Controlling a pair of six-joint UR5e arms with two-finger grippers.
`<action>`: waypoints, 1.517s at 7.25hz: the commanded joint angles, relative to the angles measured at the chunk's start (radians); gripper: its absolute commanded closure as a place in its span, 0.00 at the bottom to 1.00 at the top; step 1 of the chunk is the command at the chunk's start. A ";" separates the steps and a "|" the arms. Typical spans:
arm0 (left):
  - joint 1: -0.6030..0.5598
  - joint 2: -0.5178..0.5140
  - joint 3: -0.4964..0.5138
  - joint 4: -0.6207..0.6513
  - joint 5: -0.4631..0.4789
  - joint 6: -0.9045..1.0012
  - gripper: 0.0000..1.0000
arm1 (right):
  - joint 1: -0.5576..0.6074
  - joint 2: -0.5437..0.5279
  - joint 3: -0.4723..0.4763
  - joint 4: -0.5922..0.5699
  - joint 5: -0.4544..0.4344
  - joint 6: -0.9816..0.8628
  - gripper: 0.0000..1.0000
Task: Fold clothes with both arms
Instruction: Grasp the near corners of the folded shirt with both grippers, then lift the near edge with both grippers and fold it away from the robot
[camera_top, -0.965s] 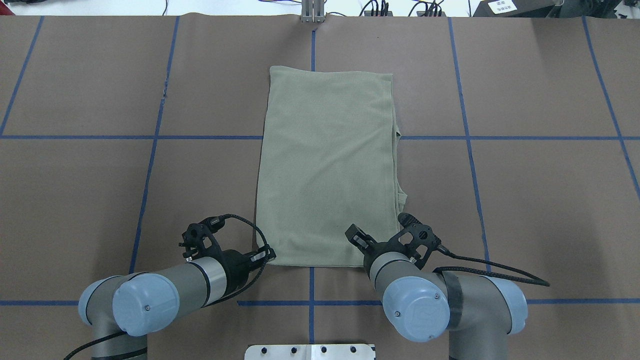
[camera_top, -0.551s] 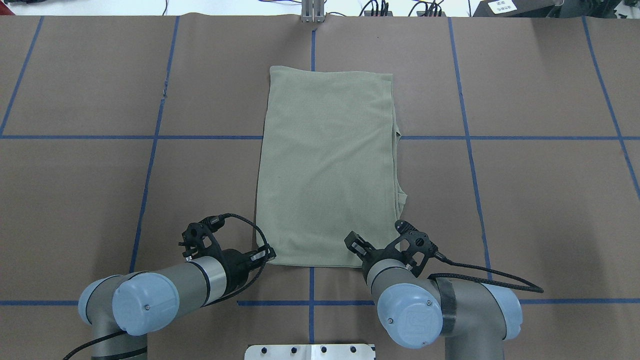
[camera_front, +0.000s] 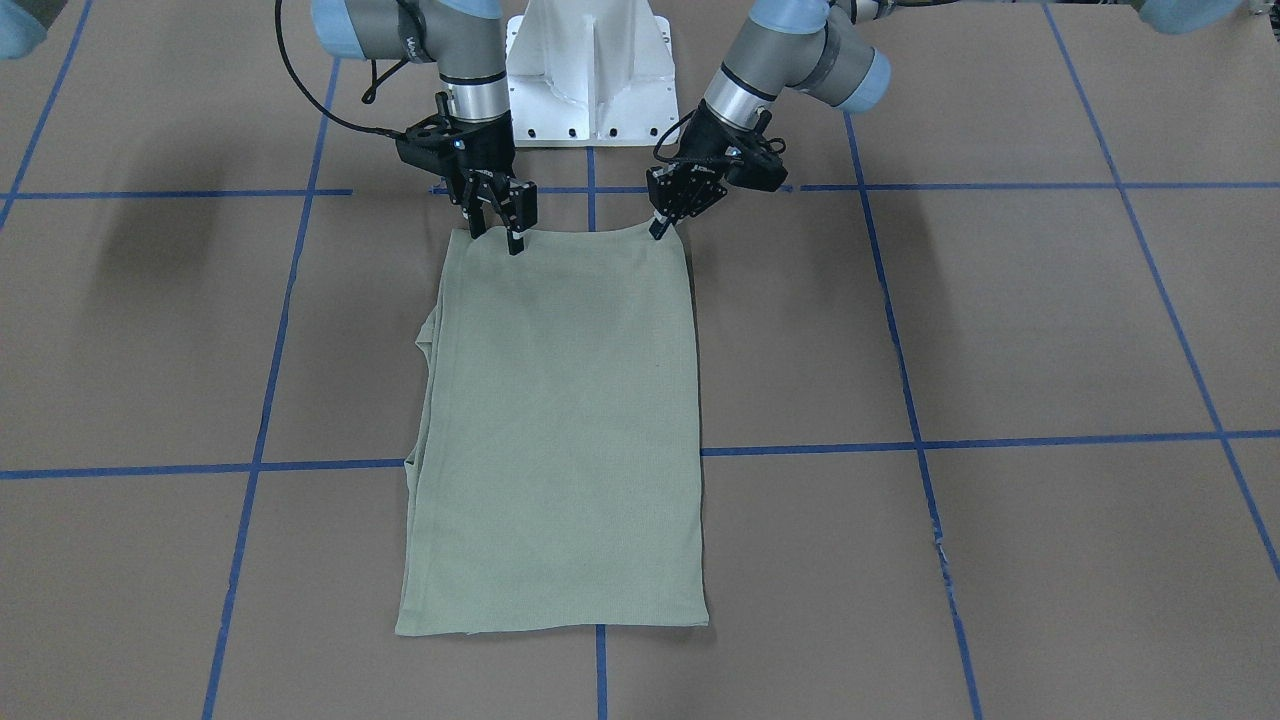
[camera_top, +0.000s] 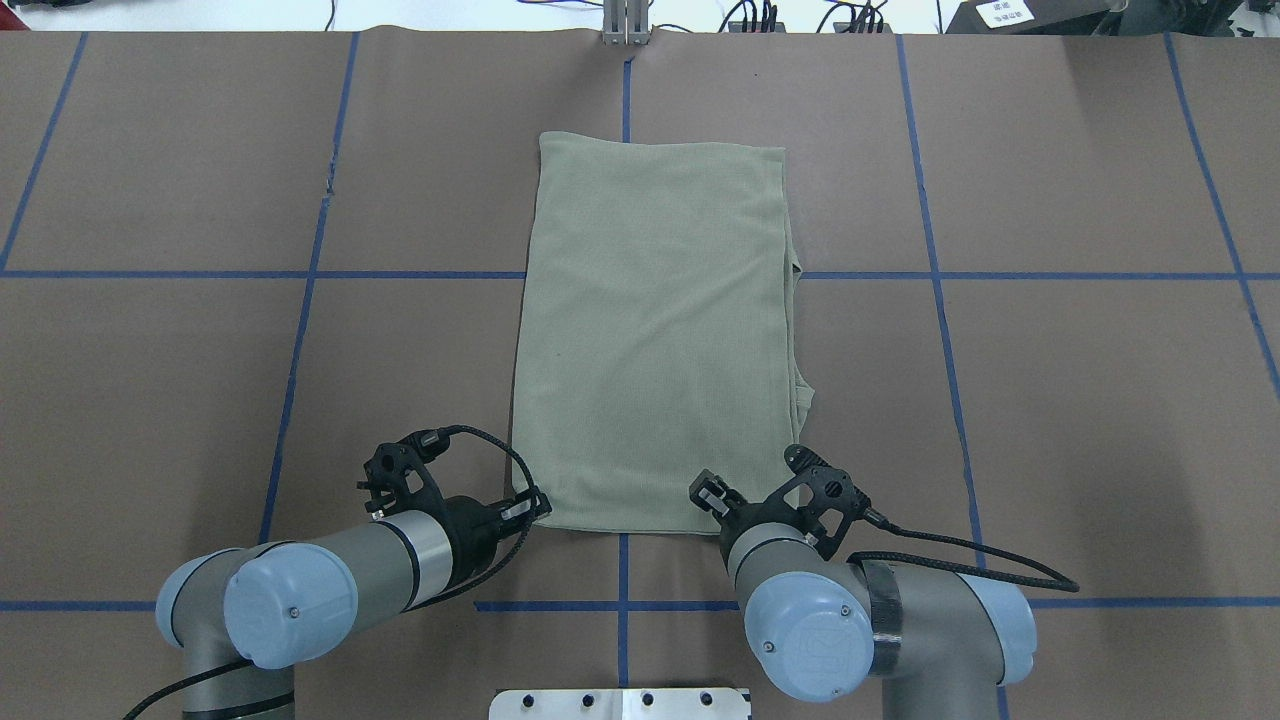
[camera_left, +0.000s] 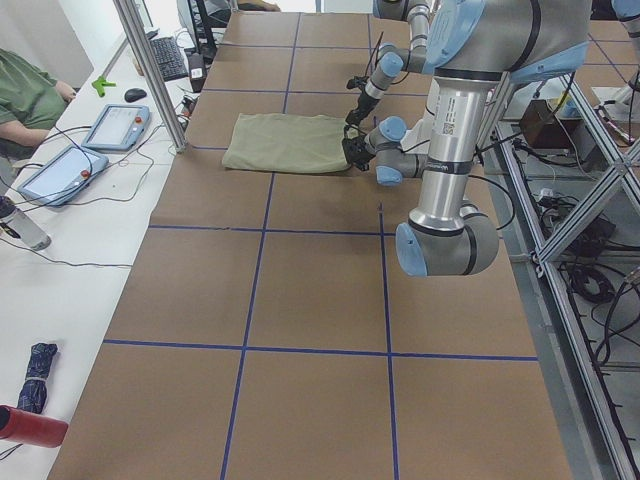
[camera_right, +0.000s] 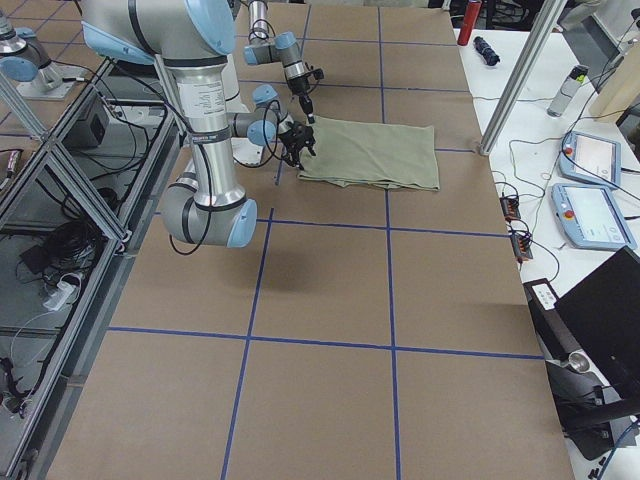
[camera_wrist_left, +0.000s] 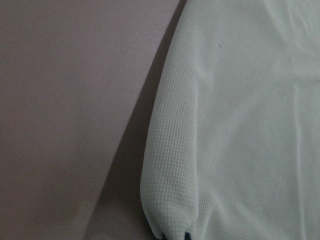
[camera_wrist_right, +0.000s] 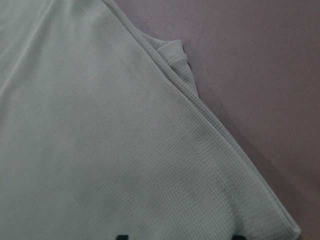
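**Left gripper (camera_top: 538, 507) clamping a corner of the folded shirt (camera_top: 650, 330), right gripper (camera_top: 708, 492) spread at the other near corner**

Seen from over the robot's shoulders, the left arm (camera_top: 330, 580) is reaching in low from the lower left of the brown table (camera_top: 1080, 420). Its gripper is pinching the shirt's near-left corner. Its wrist camera is showing two dark fingertips (camera_wrist_left: 187, 235) sitting close together, with a rounded bunch of knit cloth caught between them and a shadow falling on the table beside the fabric.

In the middle, the sage-green shirt is lying flat, folded into a long narrow rectangle running away from the robot. It is crossing a blue tape line (camera_top: 260, 274) that runs the width of the table. Along its right long edge, lower layers of cloth are peeking out in a couple of small bumps. No collar or logo is showing.

On the right, the right arm (camera_top: 900, 610) is coming in from the lower right, and its gripper is hanging at the shirt's near-right corner with its fingers apart. Its wrist camera is showing two dark fingertips (camera_wrist_right: 120, 237) set wide, cloth filling the space between them and a stitched hem running diagonally past. The camera facing the robot is showing these tips right at the cloth's near edge. Whether they are pressing on the fabric cannot be told.
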 joint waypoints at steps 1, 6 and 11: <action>0.000 0.000 0.000 0.000 0.000 0.001 1.00 | 0.008 0.013 -0.010 0.001 -0.003 0.011 0.75; -0.014 0.011 -0.082 0.021 -0.014 0.070 1.00 | 0.043 0.025 0.036 -0.012 0.005 0.000 1.00; -0.025 0.117 -0.677 0.490 -0.123 0.109 1.00 | -0.070 0.065 0.512 -0.406 0.019 0.000 1.00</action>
